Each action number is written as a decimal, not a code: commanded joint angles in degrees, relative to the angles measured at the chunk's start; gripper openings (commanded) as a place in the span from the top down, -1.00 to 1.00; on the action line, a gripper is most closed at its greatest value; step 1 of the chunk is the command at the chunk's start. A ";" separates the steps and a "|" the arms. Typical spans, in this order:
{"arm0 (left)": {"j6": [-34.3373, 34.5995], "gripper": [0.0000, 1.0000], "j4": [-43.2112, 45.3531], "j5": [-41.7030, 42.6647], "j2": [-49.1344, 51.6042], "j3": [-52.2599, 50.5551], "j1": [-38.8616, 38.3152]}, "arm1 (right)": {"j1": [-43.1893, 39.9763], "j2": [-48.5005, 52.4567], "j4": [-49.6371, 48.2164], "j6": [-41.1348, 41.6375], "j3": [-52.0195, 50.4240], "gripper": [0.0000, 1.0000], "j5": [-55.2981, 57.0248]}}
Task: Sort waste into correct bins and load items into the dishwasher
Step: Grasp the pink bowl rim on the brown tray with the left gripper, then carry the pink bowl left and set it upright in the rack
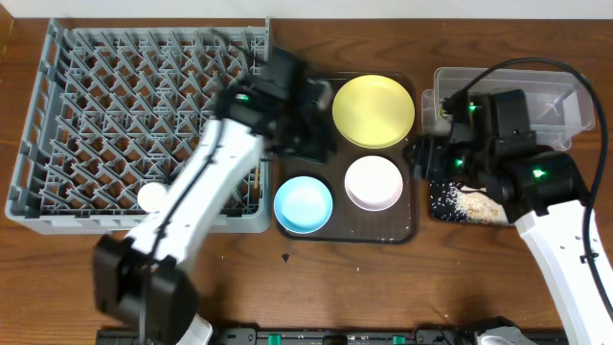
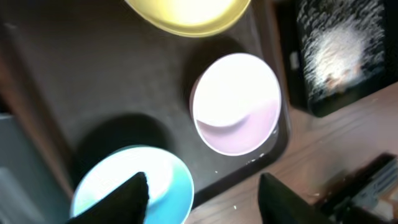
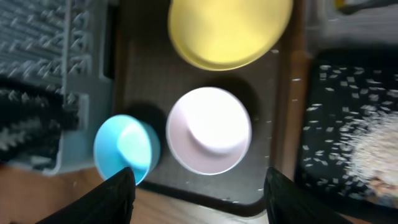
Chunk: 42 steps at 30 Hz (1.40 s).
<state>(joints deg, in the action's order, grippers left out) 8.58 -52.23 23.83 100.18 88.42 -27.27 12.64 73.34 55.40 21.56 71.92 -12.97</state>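
the loading step seems to be the one in hand. the crumbs [image 1: 471, 203] are lying in the black tray [image 1: 437, 184], and three dishes are sitting on the brown tray [image 1: 345, 232]: the plate [image 1: 374, 110] at the far side, the blue bowl [image 1: 304, 203] near left, the white bowl [image 1: 374, 182] near right, just beside it.

the left gripper [image 2: 202, 186] is hanging over the brown tray's left part, jaws spread wide and gripping nothing, the blue bowl just below one finger. the right gripper [image 3: 199, 180] is hovering above the brown tray's right edge, also wide open and empty.

the next move is probably calling for one gripper to drop onto a bowl's rim, one finger inside and one outside, pinch, lift and carry it left to the rack [image 1: 57, 206].

a white cup [image 1: 151, 196] seems to be sitting in the rack's near edge. the clear tub [image 1: 565, 120] is standing far right. both arms are crowding one tray, and the left arm is lying across the rack's right side.
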 commanded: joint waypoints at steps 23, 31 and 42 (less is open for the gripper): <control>1.42 0.85 10.16 2.14 22.49 0.50 -5.51 | -2.51 -0.26 2.51 1.77 0.50 -0.35 0.48; 1.57 0.85 6.58 0.17 7.61 2.32 0.09 | -2.51 -0.26 2.49 1.75 0.50 -0.36 0.50; 1.55 0.85 -5.09 -58.88 -6.95 2.23 8.44 | -2.51 -0.26 2.47 1.73 0.50 -0.36 0.52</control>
<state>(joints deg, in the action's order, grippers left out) 9.39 -56.10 -9.13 91.90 90.72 -19.57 10.35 73.34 57.89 22.61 71.92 -12.10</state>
